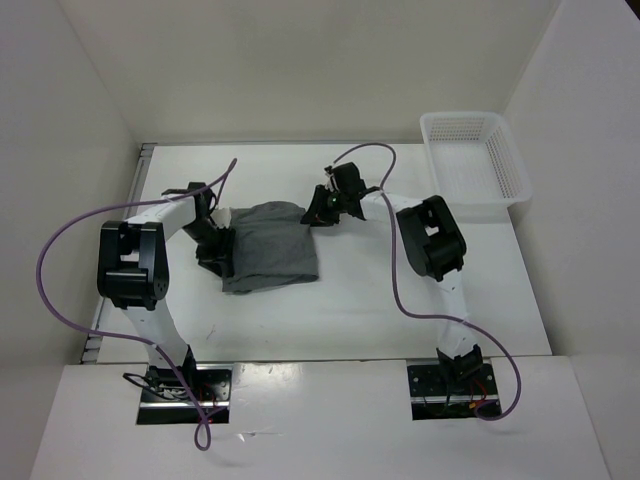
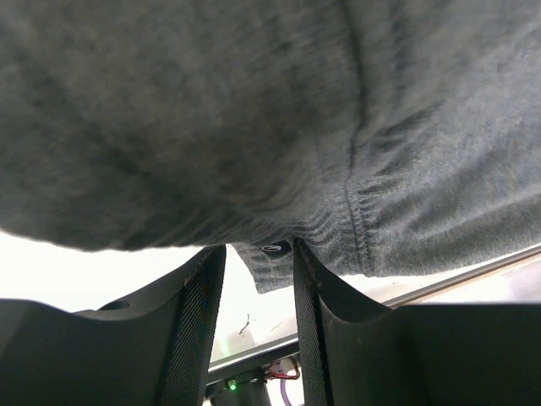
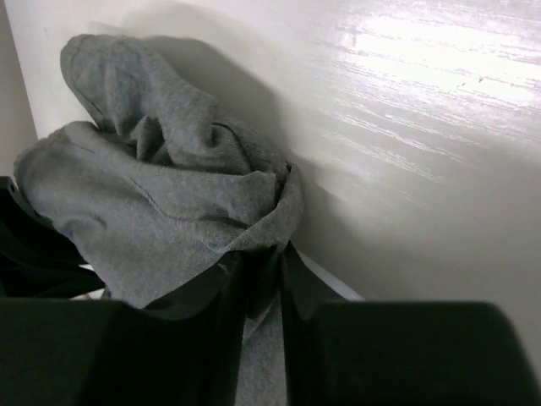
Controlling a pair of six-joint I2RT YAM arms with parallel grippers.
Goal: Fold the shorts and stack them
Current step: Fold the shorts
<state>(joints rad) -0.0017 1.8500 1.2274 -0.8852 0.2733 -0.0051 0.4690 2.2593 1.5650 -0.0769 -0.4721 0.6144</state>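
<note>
Dark grey soft fabric shorts [image 1: 268, 248] lie bunched mid-way on the white table [image 1: 400, 300], well apart from the white plastic mesh basket [image 1: 512, 165] at far R. L gripper [image 1: 216, 252] is at their left hem, jaws narrow. R gripper [image 1: 318, 212] pinches a far-right fold, jaws nearly closed.

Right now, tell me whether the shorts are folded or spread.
Partly folded: the shorts lie doubled into a compact block, one corner bunched in the right gripper.

White mesh basket [image 1: 505, 150] sits well off to the right of the right gripper [image 1: 318, 212] and a bit farther back, parked in the far right corner of the white table [image 1: 400, 310]. Plain white walls [image 1: 300, 70] box it all in.
</note>
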